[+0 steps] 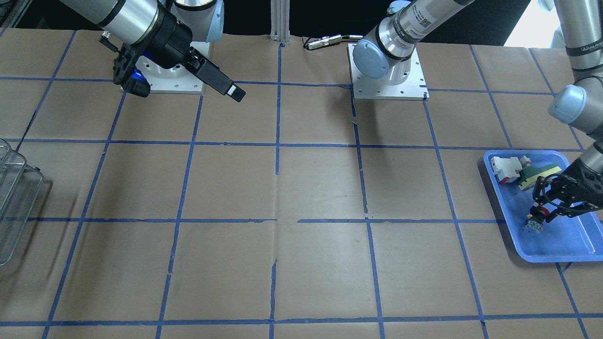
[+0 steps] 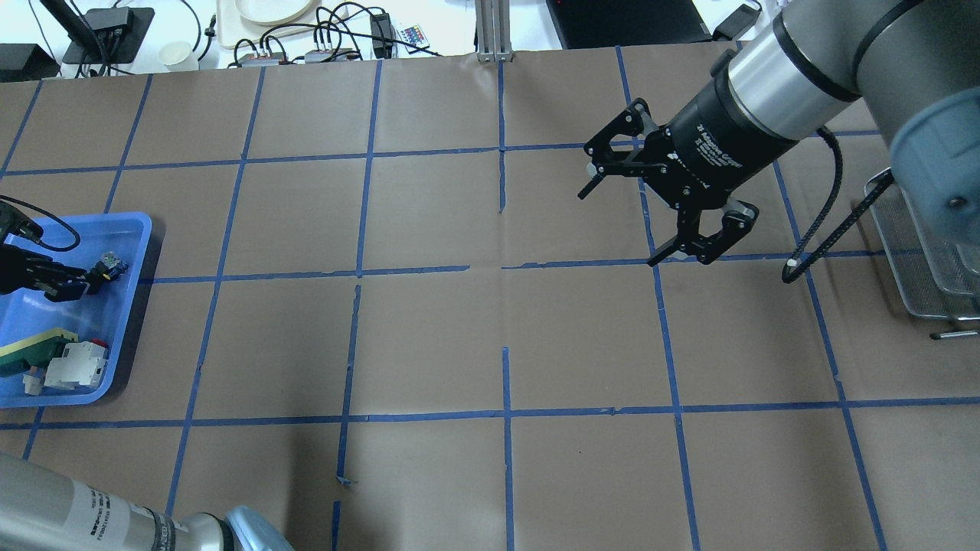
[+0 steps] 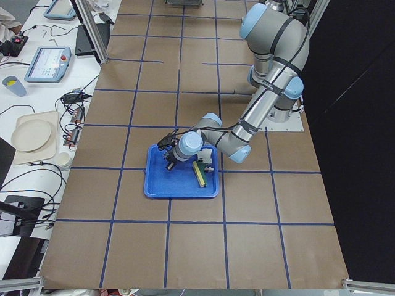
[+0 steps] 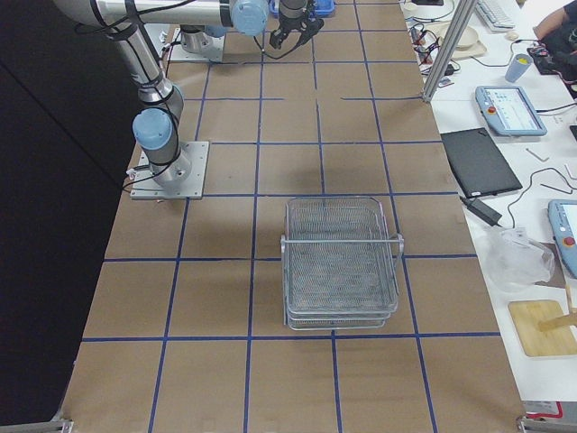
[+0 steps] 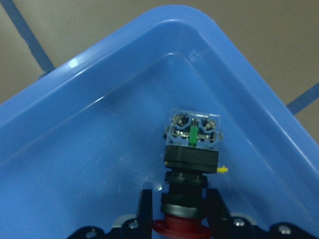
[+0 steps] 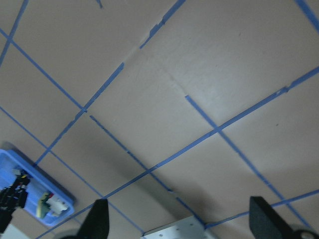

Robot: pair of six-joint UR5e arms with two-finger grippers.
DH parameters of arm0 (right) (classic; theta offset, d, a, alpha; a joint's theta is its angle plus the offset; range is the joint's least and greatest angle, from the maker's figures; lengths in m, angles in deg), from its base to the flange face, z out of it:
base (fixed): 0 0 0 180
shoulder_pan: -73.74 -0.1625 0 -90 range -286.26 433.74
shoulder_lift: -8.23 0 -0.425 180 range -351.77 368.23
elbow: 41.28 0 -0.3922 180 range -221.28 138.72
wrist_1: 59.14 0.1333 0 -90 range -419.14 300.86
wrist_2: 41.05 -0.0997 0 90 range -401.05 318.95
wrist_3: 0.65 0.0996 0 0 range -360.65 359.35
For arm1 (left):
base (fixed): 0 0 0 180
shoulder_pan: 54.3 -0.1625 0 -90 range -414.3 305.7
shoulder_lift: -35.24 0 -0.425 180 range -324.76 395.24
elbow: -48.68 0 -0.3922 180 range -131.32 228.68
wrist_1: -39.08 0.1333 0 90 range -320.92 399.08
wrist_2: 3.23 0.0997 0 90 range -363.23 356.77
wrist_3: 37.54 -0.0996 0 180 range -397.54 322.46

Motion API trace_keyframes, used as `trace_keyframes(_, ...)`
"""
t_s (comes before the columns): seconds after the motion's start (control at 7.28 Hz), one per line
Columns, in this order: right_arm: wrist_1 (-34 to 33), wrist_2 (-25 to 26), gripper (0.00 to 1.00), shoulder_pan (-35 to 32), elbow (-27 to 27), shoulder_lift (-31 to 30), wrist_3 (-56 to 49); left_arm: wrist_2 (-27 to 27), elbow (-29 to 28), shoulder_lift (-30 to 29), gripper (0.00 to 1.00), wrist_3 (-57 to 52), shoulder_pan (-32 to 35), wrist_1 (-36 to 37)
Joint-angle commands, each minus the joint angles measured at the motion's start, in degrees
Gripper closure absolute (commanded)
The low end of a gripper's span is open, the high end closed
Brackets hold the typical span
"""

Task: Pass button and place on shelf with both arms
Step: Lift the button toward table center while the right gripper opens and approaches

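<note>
The button (image 5: 192, 149) has a red cap, a black body and a grey-blue end. It is inside the blue tray (image 5: 99, 99), near a corner. My left gripper (image 1: 541, 214) is shut on the button's (image 1: 536, 222) neck just past the red cap, low in the tray (image 2: 136, 229); the overhead view also shows this gripper (image 2: 80, 285) and the button (image 2: 112, 265). My right gripper (image 2: 619, 228) is open and empty, held above the table's middle right. The wire-mesh shelf (image 4: 341, 262) stands on the table at my right end (image 2: 919, 252).
A white-and-red block (image 1: 505, 168) and a green-and-yellow wedge (image 1: 539, 173) lie in the tray's other end. Both arm bases stand on metal plates (image 1: 391, 87) at the table's robot side. Monitors, cables and plates lie beyond the far edge (image 2: 268, 30).
</note>
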Motion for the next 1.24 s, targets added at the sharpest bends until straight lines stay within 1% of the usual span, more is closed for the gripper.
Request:
trace_keyframes(0.0, 0.3, -10.5, 0.00, 1.4, -1.2, 0.5, 3.5, -0.9, 0.0, 4.8, 0.79, 0.7, 1.0, -5.3)
trace_keyframes(0.14, 0.2, -15.0, 0.00, 3.3, -4.3, 0.3, 3.4, -2.6, 0.1, 9.0, 0.79, 0.7, 3.2, -10.0)
trace_keyframes(0.27, 0.2, -20.4, 0.00, 5.0, -6.3, 0.2, 3.3, -3.0, 0.2, 13.6, 0.79, 0.7, 7.3, -15.3)
trace_keyframes(0.41, -0.1, -21.8, 0.00, 5.3, -6.4, 0.1, 3.5, -3.1, 1.0, 17.7, 0.79, 0.7, 12.3, -19.2)
trace_keyframes(0.55, 0.3, -21.7, 0.00, 5.4, -6.4, -0.2, 3.7, -3.1, 2.3, 22.0, 0.80, 0.7, 17.7, -21.2)
trace_keyframes(0.69, 0.2, -21.8, 0.00, 5.0, -6.6, -0.2, 3.5, -5.1, 4.3, 25.9, 0.80, 0.7, 23.8, -24.1)
trace_keyframes(0.82, 0.4, -21.7, 0.00, 5.0, -6.8, -0.1, 3.5, -6.9, 6.0, 28.4, 0.80, 0.8, 28.7, -24.1)
trace_keyframes(0.96, 0.6, -21.6, 0.00, 5.1, -6.9, 0.0, 4.0, -8.8, 6.3, 30.5, 0.80, 2.2, 32.1, -24.1)
trace_keyframes(1.1, 0.4, -21.6, 0.00, 5.1, -7.0, 0.2, 6.6, -9.5, 6.2, 32.0, 0.80, 3.2, 36.1, -23.9)
